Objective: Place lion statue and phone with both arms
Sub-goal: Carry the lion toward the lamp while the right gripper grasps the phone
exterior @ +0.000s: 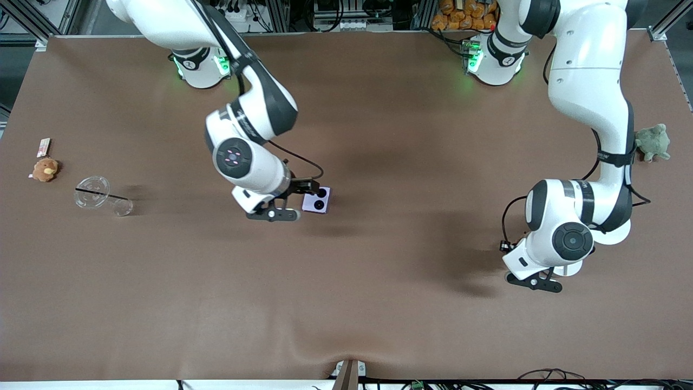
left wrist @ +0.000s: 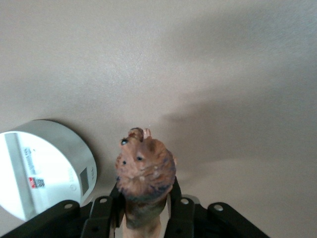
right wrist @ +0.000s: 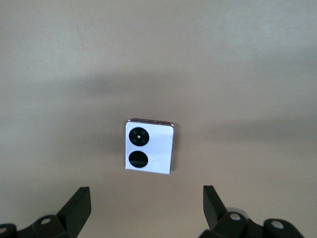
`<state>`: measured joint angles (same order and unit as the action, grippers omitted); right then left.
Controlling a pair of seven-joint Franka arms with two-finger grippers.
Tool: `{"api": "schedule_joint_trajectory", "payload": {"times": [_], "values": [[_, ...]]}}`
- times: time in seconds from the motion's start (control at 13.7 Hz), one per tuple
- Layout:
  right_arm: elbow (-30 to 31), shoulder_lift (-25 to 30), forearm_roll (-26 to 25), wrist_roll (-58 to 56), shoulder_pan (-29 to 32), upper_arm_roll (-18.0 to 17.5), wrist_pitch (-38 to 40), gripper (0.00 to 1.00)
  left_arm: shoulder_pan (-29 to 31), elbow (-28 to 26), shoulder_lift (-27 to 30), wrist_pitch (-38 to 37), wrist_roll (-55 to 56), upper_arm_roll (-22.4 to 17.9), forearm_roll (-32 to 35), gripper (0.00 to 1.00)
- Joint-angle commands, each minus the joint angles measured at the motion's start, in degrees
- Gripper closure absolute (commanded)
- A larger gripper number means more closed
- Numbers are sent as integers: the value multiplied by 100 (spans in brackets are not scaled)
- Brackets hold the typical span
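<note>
The lavender phone [exterior: 316, 203] lies flat on the brown table [exterior: 379, 303], its two black camera circles facing up. My right gripper [exterior: 309, 190] hovers high above it, open, and touches nothing. In the right wrist view the phone [right wrist: 149, 146] sits ahead of the right gripper [right wrist: 146, 208], whose fingers [right wrist: 77, 206] stand wide apart. The brown lion statue [left wrist: 144, 171] is clamped in my left gripper [left wrist: 145, 201], head end sticking out past the jaws. The left arm's wrist [exterior: 544, 254] hangs low over the table toward the left arm's end and hides the lion in the front view.
A white round thing with a label [left wrist: 39, 168] shows close beside the lion. A green plush toy [exterior: 652, 142] lies by the left arm's end. At the right arm's end are a tan plush toy [exterior: 45, 169], a small card [exterior: 43, 146] and a tipped clear cup [exterior: 100, 197].
</note>
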<state>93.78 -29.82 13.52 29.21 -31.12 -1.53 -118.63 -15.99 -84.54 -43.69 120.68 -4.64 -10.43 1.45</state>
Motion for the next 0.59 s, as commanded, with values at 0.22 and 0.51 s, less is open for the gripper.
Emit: {"api": "schedule_joint_trajectory", "payload": {"times": [0.22, 0.51], "values": [[482, -427, -104, 120, -350, 91, -1168, 0, -27, -422, 36, 175, -20, 67, 93, 89], [650, -604, -112, 418, -447, 91, -1584, 0, -27, -440, 71, 175, 51, 67, 93, 0]]}}
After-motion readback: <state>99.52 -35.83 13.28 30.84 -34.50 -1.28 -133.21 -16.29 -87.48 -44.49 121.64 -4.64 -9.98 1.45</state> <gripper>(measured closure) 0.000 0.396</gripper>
